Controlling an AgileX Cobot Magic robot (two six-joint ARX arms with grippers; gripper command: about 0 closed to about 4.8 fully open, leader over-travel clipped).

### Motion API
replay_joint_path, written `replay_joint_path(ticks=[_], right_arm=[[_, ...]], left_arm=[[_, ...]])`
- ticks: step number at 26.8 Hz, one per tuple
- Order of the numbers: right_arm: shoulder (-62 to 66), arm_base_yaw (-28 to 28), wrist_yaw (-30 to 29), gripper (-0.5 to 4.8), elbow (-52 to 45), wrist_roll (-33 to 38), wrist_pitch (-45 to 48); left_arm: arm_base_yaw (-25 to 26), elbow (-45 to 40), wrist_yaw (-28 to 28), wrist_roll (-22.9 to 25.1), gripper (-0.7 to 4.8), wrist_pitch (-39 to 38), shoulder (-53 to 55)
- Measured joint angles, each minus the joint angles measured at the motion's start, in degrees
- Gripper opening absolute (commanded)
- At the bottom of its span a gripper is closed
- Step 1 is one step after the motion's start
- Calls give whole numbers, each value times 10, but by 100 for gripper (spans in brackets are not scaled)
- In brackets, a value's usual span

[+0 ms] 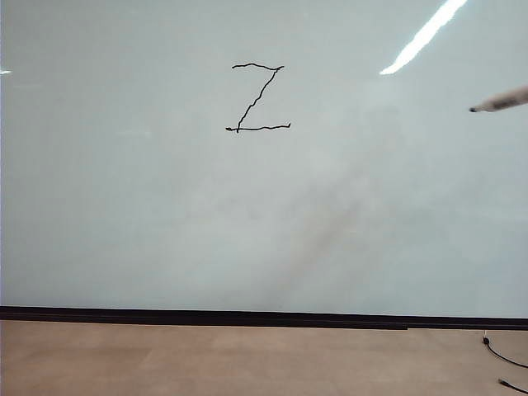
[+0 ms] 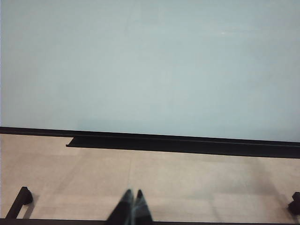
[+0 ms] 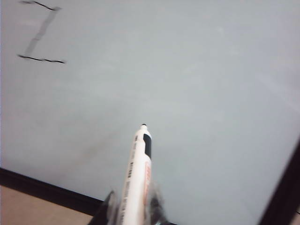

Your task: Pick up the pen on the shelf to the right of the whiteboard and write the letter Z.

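While the Z (image 1: 258,97) sits black and wobbly high on the whiteboard (image 1: 165,231), the right gripper (image 3: 135,211) squeezes the pen (image 3: 138,173). The pen's tip points at the board, off to the right of the Z and not touching it. The left gripper (image 2: 133,194) hangs low over the floor, and its blurry fingers look pressed together with nothing between.

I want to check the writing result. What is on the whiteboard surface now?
On the whiteboard a thin black letter Z is complete. The right gripper holds the pen clear of it; the left gripper is shut, empty. Nothing covers the surface.
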Motion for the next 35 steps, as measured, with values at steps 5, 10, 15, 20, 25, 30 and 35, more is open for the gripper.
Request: replay_joint_path(ticks=[5,10,15,20,25,30,35], right_arm=[[0,-82,-26,-6,0,8,-1],[0,-191,-107,-6,0,26,-2],[0,-308,-191,-6,0,50,-7],[0,-310,-191,-6,0,53,-22],[0,-310,-182,-6,0,54,-24],[0,-310,-181,-5,0,57,-22],[0,-310,-191,-5,0,58,-21]], left_arm=[[0,0,0,0,-4,0,0],[0,0,0,0,-4,0,0],[0,0,0,0,-4,0,0],[0,0,0,0,-4,0,0],[0,0,0,0,-4,0,0],[0,0,0,0,-5,0,0],[0,0,0,0,-5,0,0]])
